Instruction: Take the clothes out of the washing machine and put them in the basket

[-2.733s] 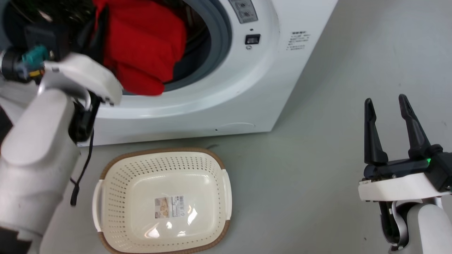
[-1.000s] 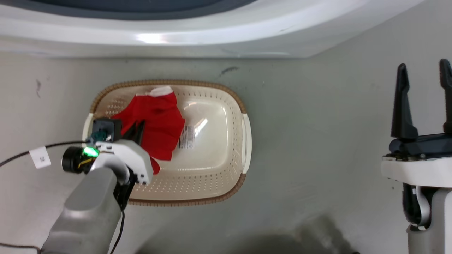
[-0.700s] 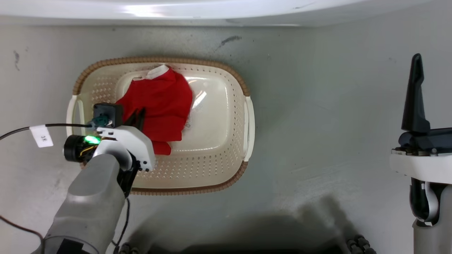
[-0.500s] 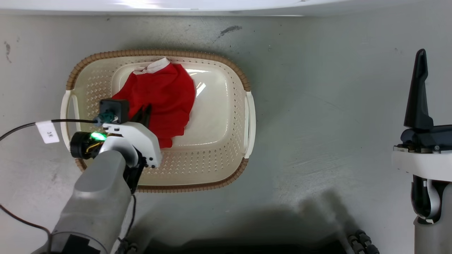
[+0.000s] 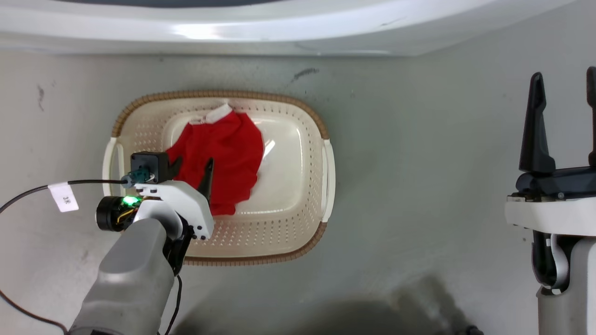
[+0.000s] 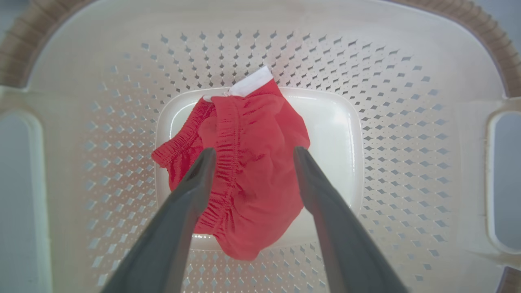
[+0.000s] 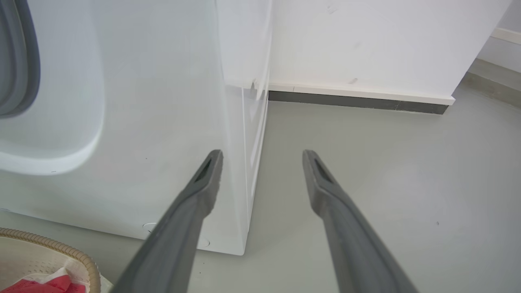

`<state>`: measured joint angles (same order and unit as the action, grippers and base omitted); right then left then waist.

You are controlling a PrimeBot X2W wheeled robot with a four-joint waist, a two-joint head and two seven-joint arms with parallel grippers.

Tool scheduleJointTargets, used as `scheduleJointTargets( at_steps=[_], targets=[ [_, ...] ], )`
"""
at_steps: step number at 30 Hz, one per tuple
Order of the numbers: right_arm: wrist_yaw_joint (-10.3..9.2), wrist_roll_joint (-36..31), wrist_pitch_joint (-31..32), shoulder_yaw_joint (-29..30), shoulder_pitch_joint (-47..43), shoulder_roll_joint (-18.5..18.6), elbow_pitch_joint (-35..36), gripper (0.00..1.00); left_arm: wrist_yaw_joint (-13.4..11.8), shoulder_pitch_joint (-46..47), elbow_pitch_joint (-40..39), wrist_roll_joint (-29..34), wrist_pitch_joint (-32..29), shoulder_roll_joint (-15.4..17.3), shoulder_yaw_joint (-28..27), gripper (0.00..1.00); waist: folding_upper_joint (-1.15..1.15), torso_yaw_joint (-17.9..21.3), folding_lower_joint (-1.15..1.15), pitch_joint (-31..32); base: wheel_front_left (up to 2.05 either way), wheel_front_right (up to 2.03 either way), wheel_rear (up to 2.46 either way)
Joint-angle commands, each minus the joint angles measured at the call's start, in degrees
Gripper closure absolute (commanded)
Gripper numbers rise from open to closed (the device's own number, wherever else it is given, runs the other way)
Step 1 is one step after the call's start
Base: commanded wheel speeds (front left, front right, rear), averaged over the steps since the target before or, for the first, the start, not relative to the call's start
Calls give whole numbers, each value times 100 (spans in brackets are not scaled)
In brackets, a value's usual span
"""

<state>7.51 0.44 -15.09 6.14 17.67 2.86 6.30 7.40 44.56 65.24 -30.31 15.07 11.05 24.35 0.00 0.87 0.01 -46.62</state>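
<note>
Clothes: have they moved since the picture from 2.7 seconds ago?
Yes. The clothes hung at the washing machine porthole; now they lie in the basket on the floor in front of it, under the open left gripper.

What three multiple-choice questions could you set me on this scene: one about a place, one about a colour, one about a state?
1. Where does the red garment lie?
A. on the floor
B. in the basket
C. in the machine's drum

2. What colour is the basket's rim?
A. blue
B. black
C. brown

3. How does the left pincer stand?
A. open, astride the garment
B. shut on the garment
C. shut on nothing

Answers:
1 B: the garment rests on the basket's cream base.
2 C: a brown woven-look band runs round the top edge.
3 A: in the left wrist view its jaws stand wide apart, with red fabric seen between them.
</note>
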Motion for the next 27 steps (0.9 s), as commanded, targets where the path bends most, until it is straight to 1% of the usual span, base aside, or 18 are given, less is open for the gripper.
scheduleJointTargets(
  at_steps=[1, 7, 10, 13, 16, 23, 27],
  targets=[
    [-4, 23, -12, 4, 40, 3, -66, 0, 3, -139, -123, 33, 15, 37, -12, 0, 0, 15, -1, 323, 0, 0, 0],
    [-4, 120, -12, -104, -163, 4, -366, 0, 6, -884, -716, 98, 15, 179, -90, 0, 0, 99, -1, 1088, 0, 0, 0],
    [-4, 180, -12, -86, -250, 4, -472, 0, 7, -1320, -968, 28, 15, 96, -45, 0, 0, 133, -1, 1414, 0, 0, 0],
    [-4, 227, -12, -63, -337, 3, -566, 0, 1, -1623, -1231, 12, 15, 107, -82, 0, 0, 159, -1, 1724, 0, 0, 0],
    [-4, 241, -12, -47, -431, 3, -633, 0, 1, -1952, -1483, 100, 15, 60, -144, 0, 0, 169, -1, 1974, 0, 0, 0],
    [-4, 362, -12, -40, -603, 2, -757, 0, 2, -2476, -2411, 330, 15, -4, -697, 0, 0, 269, -1, 2411, 0, 0, 0],
    [-4, 474, -12, -67, -709, 4, -829, 0, 2, -2684, -3074, 531, 15, 78, -972, 0, 0, 409, -1, 2645, 0, 0, 0]
  ],
)
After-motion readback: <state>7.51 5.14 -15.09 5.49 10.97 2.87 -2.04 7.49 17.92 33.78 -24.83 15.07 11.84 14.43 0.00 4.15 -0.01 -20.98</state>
